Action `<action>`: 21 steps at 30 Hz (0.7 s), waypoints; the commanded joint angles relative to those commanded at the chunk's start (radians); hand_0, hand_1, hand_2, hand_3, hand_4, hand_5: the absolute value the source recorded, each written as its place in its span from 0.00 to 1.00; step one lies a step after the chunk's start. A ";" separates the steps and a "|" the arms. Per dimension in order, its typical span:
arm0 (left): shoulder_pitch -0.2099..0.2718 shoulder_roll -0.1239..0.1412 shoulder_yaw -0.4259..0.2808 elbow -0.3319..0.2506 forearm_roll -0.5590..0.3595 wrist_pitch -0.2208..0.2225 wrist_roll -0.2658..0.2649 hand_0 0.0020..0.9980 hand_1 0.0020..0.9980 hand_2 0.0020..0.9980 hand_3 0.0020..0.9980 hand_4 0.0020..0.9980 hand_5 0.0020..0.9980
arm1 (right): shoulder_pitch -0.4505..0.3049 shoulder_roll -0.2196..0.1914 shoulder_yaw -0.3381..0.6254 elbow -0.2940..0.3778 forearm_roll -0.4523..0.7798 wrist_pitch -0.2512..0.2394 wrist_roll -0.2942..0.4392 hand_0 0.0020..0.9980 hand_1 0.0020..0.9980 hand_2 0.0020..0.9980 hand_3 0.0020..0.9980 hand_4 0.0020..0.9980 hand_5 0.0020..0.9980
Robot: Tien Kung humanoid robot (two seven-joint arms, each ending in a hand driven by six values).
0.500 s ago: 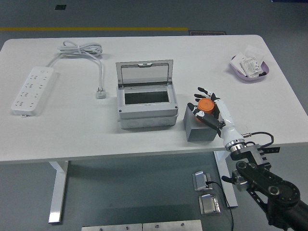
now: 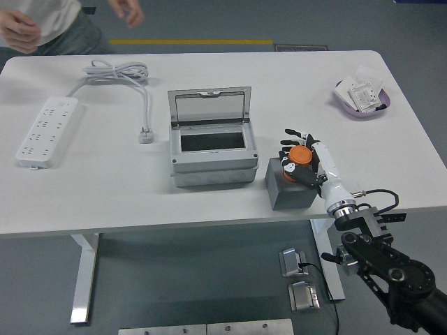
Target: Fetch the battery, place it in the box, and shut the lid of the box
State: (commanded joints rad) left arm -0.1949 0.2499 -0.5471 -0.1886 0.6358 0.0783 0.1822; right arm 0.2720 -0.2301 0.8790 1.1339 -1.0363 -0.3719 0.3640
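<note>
The right hand point(image 2: 302, 156) comes in from the lower right, its fingers wrapped around an orange battery point(image 2: 300, 154) held over a grey block point(image 2: 288, 190) near the front edge of the white table point(image 2: 209, 202). Just left of the block stands the grey box point(image 2: 211, 150), lid point(image 2: 210, 106) raised upright, interior dark. Further back left lie a power strip point(image 2: 47, 130) and its coiled cable point(image 2: 119, 70); at far right, a purple dish point(image 2: 363, 98) holds white packets with illegible print. A person's hands point(image 2: 21, 31) are cut off at the top left.

power strip point(image 2: 47, 131) far left, cord coiled | purple dish point(image 2: 364, 105) of packets far right | person point(image 2: 42, 24) top left
</note>
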 joint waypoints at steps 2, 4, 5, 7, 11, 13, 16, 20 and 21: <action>0.000 0.000 0.002 0.000 -0.001 0.001 -0.001 0.64 0.69 0.61 0.59 0.62 0.07 | 0.002 0.000 -0.002 -0.004 0.006 0.000 0.003 0.40 0.49 0.54 0.60 0.10 0.00; 0.000 0.002 0.004 0.000 -0.001 0.001 -0.002 0.64 0.69 0.61 0.59 0.62 0.07 | 0.004 0.000 -0.004 -0.008 0.013 0.000 0.007 0.40 0.49 0.54 0.60 0.10 0.00; 0.001 0.002 0.004 0.000 -0.002 0.001 -0.003 0.64 0.69 0.61 0.59 0.62 0.07 | 0.004 0.000 -0.005 -0.009 0.015 -0.001 0.010 0.40 0.49 0.54 0.60 0.10 0.00; 0.001 0.004 0.006 0.001 -0.005 0.002 -0.003 0.64 0.69 0.61 0.59 0.62 0.07 | 0.005 0.000 -0.006 -0.011 0.022 -0.003 0.015 0.40 0.49 0.54 0.60 0.10 0.00; -0.001 0.006 0.003 0.000 0.000 0.001 -0.003 0.64 0.69 0.61 0.60 0.62 0.07 | 0.012 -0.002 -0.011 -0.015 0.029 -0.008 0.022 0.33 0.42 0.52 0.56 0.05 0.00; -0.001 0.006 0.001 0.000 0.005 0.000 -0.002 0.64 0.69 0.61 0.60 0.62 0.07 | 0.017 -0.004 -0.013 -0.016 0.030 -0.009 0.023 0.33 0.42 0.52 0.56 0.05 0.00; -0.002 0.006 -0.004 0.000 0.014 -0.001 0.000 0.64 0.69 0.61 0.60 0.63 0.07 | 0.028 -0.008 -0.019 -0.017 0.031 -0.011 0.022 0.33 0.43 0.53 0.56 0.02 0.00; -0.002 0.006 -0.008 0.000 0.021 -0.001 0.001 0.64 0.69 0.61 0.60 0.63 0.07 | 0.045 -0.017 -0.025 -0.017 0.032 -0.014 0.021 0.33 0.44 0.53 0.57 0.00 0.00; -0.001 0.006 -0.009 0.000 0.023 -0.001 0.001 0.64 0.69 0.61 0.60 0.63 0.07 | 0.048 -0.019 -0.025 -0.017 0.031 -0.015 0.021 0.33 0.44 0.53 0.57 0.00 0.00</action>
State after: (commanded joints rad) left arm -0.1964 0.2556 -0.5566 -0.1888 0.6588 0.0774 0.1830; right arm 0.3201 -0.2494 0.8537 1.1165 -1.0050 -0.3868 0.3848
